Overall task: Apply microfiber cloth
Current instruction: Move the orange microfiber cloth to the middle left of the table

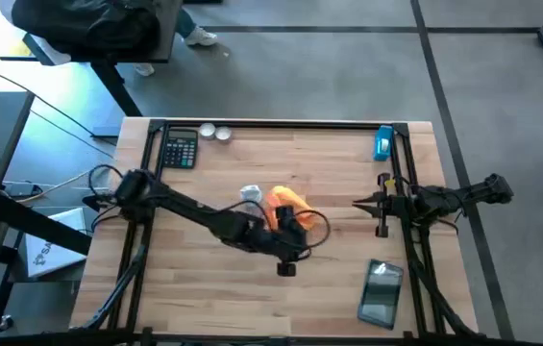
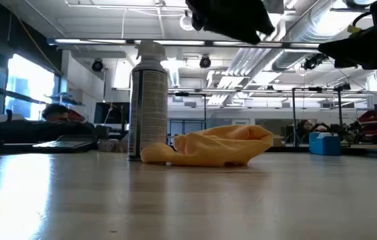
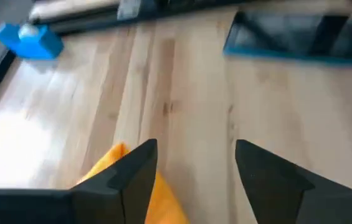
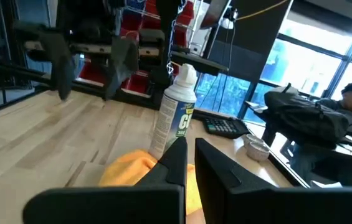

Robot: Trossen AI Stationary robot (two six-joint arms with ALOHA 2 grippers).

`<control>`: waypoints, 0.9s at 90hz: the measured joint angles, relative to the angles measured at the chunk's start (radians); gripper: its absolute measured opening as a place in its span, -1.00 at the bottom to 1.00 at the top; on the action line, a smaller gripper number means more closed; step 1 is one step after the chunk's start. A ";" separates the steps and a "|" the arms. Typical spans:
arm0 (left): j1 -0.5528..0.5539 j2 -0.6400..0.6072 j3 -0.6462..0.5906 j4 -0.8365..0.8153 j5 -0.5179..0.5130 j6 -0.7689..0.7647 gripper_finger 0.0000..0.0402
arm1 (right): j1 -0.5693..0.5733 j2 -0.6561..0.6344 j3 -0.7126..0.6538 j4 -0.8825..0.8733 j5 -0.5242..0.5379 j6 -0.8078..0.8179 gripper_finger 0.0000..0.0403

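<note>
Calculator (image 1: 180, 151), dark w/ keys, sits at table's (image 1: 252, 298) 10 o'clock corner, two small round silvery tins (image 1: 215, 133) just beside it. Pale wood-plank top. Tall white spray can (image 2: 148, 100) stands upright near centre. Microfiber cloth (image 1: 285, 200), soft orange, crumpled in a low heap, lies touching or just beside the can at its 3 o'clock. Left gripper (image 3: 195, 149) hangs above the cloth's 5 o'clock edge, fingers spread wide, nothing between them; orange shows under one finger. Right gripper (image 4: 190, 146) waits at cloth's 3 o'clock, well apart, fingers pressed nearly together, empty. Blue boxy item (image 1: 383, 143) at 1 o'clock; glossy dark flat device (image 1: 382, 293) at 5 o'clock.
</note>
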 joint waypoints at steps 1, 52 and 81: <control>0.001 0.006 0.009 -0.014 0.003 -0.001 0.00 | 0.000 0.000 0.000 0.000 0.000 0.000 -1.00; 0.112 0.199 0.064 -0.175 0.029 -0.104 0.01 | 0.000 0.000 0.000 0.000 0.000 0.000 -1.00; 0.116 0.242 0.061 -0.226 0.021 -0.086 0.01 | 0.000 0.000 0.000 0.000 -0.001 0.000 -1.00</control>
